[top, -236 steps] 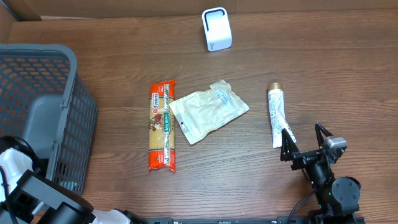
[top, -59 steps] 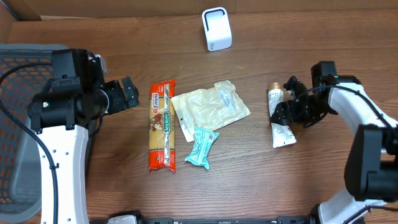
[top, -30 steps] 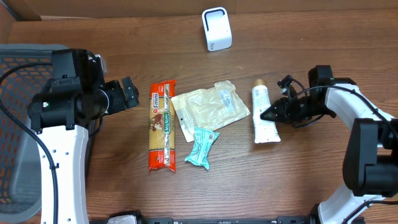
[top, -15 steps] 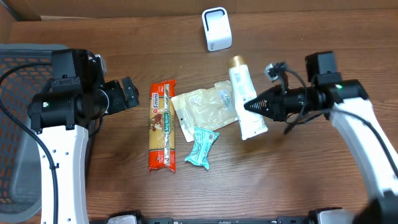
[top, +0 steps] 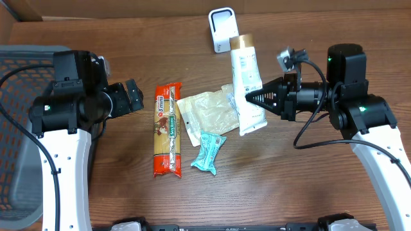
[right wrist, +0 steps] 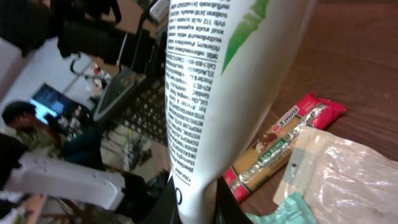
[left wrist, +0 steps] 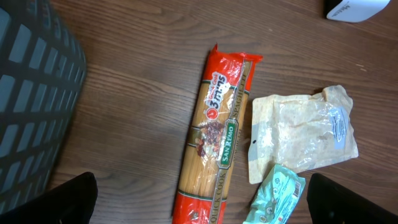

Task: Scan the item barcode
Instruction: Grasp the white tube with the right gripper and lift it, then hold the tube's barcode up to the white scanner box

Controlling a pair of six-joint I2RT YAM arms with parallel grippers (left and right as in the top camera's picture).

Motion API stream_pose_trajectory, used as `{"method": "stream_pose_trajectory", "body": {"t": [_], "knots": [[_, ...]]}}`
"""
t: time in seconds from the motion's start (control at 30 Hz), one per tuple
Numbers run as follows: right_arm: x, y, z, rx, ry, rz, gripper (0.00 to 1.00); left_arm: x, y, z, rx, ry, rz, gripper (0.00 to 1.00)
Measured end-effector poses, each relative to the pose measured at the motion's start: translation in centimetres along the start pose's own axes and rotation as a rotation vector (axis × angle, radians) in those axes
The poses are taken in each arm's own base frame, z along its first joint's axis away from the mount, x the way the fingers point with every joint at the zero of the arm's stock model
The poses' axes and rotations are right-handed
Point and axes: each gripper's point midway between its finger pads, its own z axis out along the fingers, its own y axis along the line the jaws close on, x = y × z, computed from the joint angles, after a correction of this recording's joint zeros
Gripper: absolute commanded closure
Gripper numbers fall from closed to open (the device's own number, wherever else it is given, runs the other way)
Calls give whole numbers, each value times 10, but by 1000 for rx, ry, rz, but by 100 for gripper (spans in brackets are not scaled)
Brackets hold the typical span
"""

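Tube: I am holding the white tube (top: 247,80) in the air above the tabletop (top: 308,192), gold cap toward the far edge, small black print and a green mark facing my right wrist camera.
Scanner: the white scanner (top: 223,29) is standing at the far edge; from overhead the tube's cap is showing just beside it, and I cannot tell whether they are touching.
Right end effector (top: 250,97): I am clamping it tight on the tube's lower body.
Left end effector (top: 133,97): I am keeping it wide apart and holding nothing, hovering just left of the pasta.
Other items: a spaghetti packet (top: 168,131), a clear pouch (top: 209,115) and a teal packet (top: 209,153) are lying on the tabletop.
Basket: a grey basket (top: 13,128) is sitting at the left edge.
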Motion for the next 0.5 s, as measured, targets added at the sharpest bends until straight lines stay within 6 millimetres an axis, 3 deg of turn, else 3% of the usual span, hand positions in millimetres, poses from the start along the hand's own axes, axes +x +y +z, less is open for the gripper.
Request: {"method": "stream_pose_trajectory", "body": {"t": [0.33,0.5], "knots": [[-25,3,11,28,-70,117,96,0,0,0,0,0,0,0],[-37,-15,23,166,-123,131,97,0,0,0,0,0,0,0]]}}
